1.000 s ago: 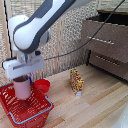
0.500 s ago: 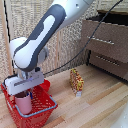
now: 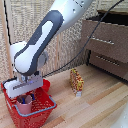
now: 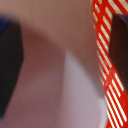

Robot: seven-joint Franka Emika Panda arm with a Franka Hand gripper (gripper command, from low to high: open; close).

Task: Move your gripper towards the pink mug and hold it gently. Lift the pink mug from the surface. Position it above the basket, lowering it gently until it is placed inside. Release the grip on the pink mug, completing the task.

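Hand (image 3: 26, 95) is down inside the basket (image 3: 42, 111), white body sitting just above the rim, dark-blue fingertips (image 3: 31, 93) reaching below it. Pink mug (image 3: 24, 104) is upright inside the basket, toward the exterior view's left side, directly under the hand. Fingertips sit at the mug's rim, one on each side; they have opened and let go of it, though the exterior view is too coarse to rule out contact. Wrist view is almost fully filled by the mug's pale-pink wall (image 4: 55, 75), blurred, with a dark fingertip (image 4: 10, 65) at one edge and the basket's red lattice (image 4: 107, 60) on the other side. Basket stands on the wooden floor (image 3: 95, 107). A small patterned box (image 3: 76, 82) stands upright on the floor to the exterior view's right of the basket, well apart. Wooden drawer unit (image 3: 107, 42) behind it.
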